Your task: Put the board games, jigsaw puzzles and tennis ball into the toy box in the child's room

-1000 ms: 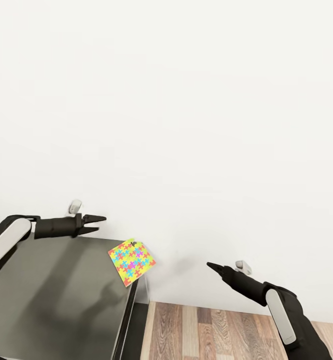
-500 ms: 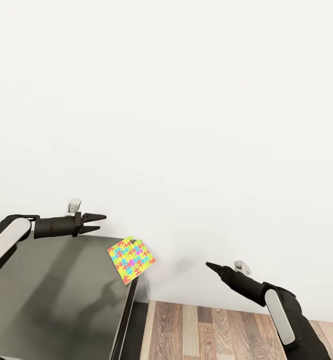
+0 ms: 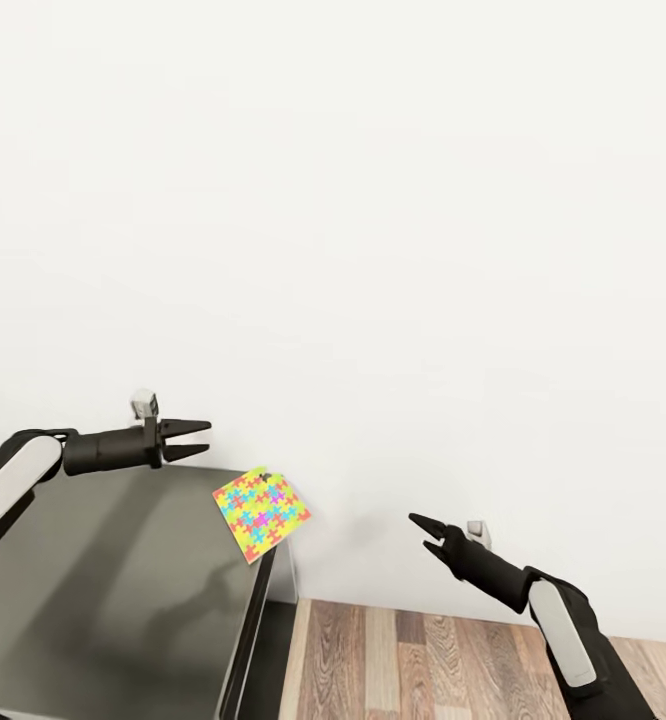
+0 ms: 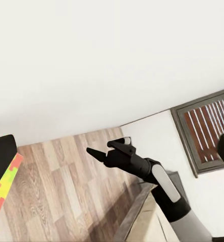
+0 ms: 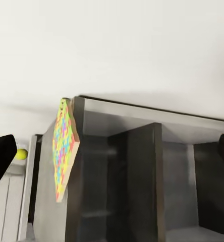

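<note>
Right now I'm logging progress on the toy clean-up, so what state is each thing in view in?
jigsaw puzzle: lying at the dark-grey table's corner, overhanging the edge, not held.
tennis ball: resting on the light-grey table top, untouched.
left hand: open, empty, above the table.
right hand: open, empty, out over the wood floor.

both arms outstretched, left gripper and right gripper parted.
</note>
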`<state>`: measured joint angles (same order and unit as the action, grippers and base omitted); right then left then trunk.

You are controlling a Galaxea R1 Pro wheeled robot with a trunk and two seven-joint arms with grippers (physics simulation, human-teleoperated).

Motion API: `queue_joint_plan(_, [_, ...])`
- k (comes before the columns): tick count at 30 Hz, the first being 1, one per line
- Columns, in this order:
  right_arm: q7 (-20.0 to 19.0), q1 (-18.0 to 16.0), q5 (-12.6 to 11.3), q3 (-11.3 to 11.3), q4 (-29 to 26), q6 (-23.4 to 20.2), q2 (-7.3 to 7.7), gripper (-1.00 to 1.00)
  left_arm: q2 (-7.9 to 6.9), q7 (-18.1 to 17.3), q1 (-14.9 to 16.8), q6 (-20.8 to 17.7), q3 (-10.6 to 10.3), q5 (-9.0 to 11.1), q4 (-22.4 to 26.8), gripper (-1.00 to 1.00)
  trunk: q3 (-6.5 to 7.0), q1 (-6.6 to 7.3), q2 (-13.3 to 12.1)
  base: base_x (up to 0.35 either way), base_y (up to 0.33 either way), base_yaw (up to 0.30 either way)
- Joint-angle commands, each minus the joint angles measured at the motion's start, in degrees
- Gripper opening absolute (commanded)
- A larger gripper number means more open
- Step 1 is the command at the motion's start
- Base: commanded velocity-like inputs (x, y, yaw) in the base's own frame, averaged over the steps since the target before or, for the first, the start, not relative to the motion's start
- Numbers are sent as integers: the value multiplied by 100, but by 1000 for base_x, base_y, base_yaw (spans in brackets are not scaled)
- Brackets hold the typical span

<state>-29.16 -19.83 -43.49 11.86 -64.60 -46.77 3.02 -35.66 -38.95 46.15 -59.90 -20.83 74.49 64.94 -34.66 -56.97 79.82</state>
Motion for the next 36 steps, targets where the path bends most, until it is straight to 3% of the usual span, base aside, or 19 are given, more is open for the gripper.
queue_joint_plan(1, [-24,-15,-11,9,11,-42,-2,100,-4,-44,8,-10,-14,-5,-5,100,-24,-22,45,0,0,0])
queue_joint_plan(4, [-37,-48,-34,-23,39,-54,-14,100,-5,-100,8,-10,-16,-5,-2,100,-78,-88,165,0,0,0])
queue_joint_plan(10, [-38,-68,-44,-96,53,-60,-183,100,-11,-301,8,-10,-25,-13,-1,100,-186,-220,406,0,0,0])
queue_joint_plan(20, [-54,-68,-46,-107,52,-25,-221,100,-3,-374,8,-10,-224,-22,-2,100,-365,-440,807,0,0,0])
queue_joint_plan(36, [-65,-65,-41,-118,-23,1,-223,100,-3,-376,8,-10,-262,-27,1,100,-365,-440,807,0,0,0])
